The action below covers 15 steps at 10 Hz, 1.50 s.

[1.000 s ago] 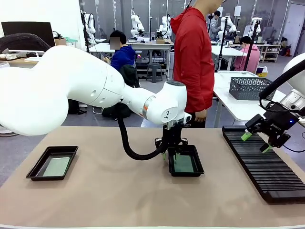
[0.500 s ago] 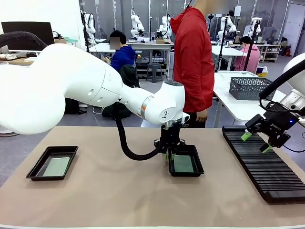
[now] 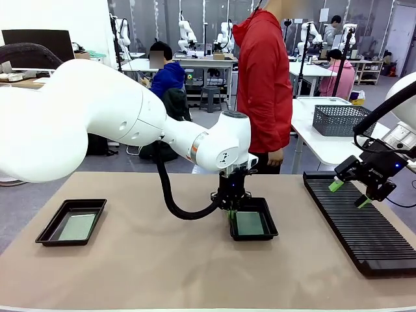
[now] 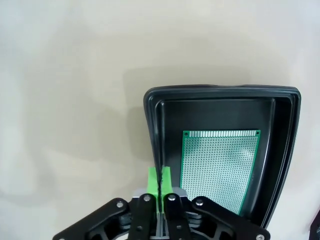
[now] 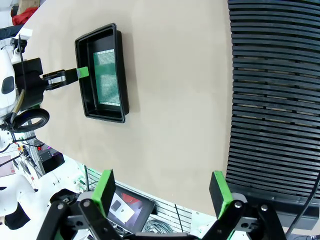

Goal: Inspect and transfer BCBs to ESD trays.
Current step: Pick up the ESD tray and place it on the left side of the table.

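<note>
Green board: one BCB (image 4: 220, 167) lies flat on the floor of the middle ESD tray (image 4: 285, 150), near the tray's centre; a second BCB (image 3: 77, 227) lies flat in the left ESD tray (image 3: 45, 229).
Board count: two, one per tray.
Tray count: two black trays, well apart on the table (image 3: 162, 273); the middle one (image 3: 268, 227) sits in front of the person (image 3: 263, 84).
Left gripper (image 4: 159, 181): green pads pressed together on the thin side wall of the middle tray, so it is clamped on the rim, not on the board; the board lies just beside the pads, apart from them.
Right gripper (image 5: 162, 192): jaws spread wide, holding nothing, hovering over the far part of the slotted rack (image 3: 364, 221).
Rack count: one long black ribbed rack at the right of the table; its slots look bare.
Basket count: one grey mesh basket (image 3: 340, 119) on the far white table.
Step in hand: judged to be shifting the loaded middle tray by its wall.
Doing it well: keep the tray level and move slowly, since the board rests loose inside and could slide or tip out; a pinch on one wall gives little hold against twisting, so drag low over the table rather than lift high.
Risk: the thin rim may slip from the pads if the tray snags on the table cover.
</note>
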Available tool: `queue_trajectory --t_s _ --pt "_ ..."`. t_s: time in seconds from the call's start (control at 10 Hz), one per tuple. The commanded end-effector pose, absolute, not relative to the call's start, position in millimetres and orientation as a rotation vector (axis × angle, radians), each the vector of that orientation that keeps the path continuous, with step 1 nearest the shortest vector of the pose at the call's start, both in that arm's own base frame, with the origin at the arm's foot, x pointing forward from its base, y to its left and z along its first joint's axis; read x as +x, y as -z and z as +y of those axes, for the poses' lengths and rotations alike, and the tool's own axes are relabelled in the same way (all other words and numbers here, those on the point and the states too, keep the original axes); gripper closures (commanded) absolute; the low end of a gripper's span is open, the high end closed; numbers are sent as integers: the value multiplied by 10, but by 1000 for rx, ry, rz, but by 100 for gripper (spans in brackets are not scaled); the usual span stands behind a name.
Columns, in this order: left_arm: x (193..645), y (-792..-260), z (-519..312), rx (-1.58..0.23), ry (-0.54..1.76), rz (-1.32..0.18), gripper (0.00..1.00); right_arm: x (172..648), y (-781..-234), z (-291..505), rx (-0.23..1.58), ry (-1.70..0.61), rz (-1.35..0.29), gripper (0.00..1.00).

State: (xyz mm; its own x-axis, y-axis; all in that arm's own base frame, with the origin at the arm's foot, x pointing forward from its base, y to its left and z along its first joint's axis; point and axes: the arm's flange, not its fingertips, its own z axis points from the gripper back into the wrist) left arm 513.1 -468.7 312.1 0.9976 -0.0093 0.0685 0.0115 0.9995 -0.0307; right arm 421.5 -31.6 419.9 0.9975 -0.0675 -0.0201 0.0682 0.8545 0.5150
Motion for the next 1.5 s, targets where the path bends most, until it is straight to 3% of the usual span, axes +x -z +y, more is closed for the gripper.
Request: queue_trajectory --t_s 0.0,0.7,1.4 --pt "5040 -3124 -4556 -55 -3 -56 100 4213 -4208 -305 543 101 -4 0" --pt "5126 -3129 -4680 -52 -3 -64 97 4213 -4208 -305 543 101 -4 0" --pt "5169 -3241 -3892 -342 48 -61 97 4213 -4208 -305 543 101 -4 0"
